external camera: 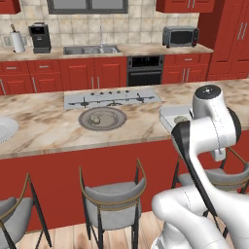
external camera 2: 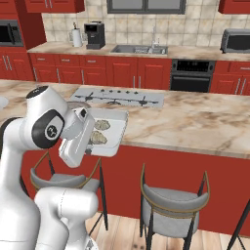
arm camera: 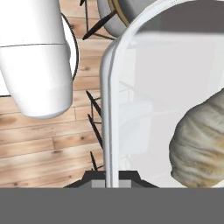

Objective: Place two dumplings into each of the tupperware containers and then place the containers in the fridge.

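Gripper [arm camera: 112, 177] clamped on the rim of the tupperware container [external camera 2: 117, 128], lifted just off the counter's [external camera 2: 195, 122] front edge with two dumplings [external camera 2: 97, 137] inside; keep it level en route, I'd say.

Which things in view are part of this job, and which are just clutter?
Job: tool, shut on the container rim; two dumplings in it; one dumpling on the grey plate.
Clutter: stools, hob, microwave, coffee machine.

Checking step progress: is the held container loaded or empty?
Loaded: two dumplings lie in the container, which the gripper holds by its rim.
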{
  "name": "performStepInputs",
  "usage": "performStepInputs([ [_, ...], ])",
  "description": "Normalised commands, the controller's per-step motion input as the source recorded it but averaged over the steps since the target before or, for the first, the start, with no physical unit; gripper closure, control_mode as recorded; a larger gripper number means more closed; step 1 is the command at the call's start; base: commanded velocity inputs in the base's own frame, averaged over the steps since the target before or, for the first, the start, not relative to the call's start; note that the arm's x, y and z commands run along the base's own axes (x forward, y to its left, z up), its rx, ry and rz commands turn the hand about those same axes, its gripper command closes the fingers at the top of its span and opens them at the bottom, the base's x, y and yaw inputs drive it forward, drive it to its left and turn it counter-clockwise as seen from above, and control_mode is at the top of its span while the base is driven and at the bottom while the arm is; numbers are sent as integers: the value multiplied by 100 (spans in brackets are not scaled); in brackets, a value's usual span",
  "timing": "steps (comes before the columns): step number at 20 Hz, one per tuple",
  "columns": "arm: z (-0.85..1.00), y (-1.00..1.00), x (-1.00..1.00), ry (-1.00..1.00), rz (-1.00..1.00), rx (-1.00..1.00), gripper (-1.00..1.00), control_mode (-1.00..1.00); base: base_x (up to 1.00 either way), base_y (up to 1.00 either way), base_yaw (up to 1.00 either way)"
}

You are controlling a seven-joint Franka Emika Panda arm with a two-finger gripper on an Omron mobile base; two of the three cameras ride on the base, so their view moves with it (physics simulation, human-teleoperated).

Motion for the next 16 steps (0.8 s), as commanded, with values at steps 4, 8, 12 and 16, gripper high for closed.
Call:
performStepInputs([
  [4, 0, 0, 0, 0, 0, 0, 100, 100, 0, 0, 0],
  [8, 0, 0, 0, 0, 0, 0, 100, 100, -9, 12, 2],
  [12, 0, 0, 0, 0, 0, 0, 100, 100, -92, 50, 2],
  [16, 0, 0, 0, 0, 0, 0, 100, 100, -51, 80, 29],
])
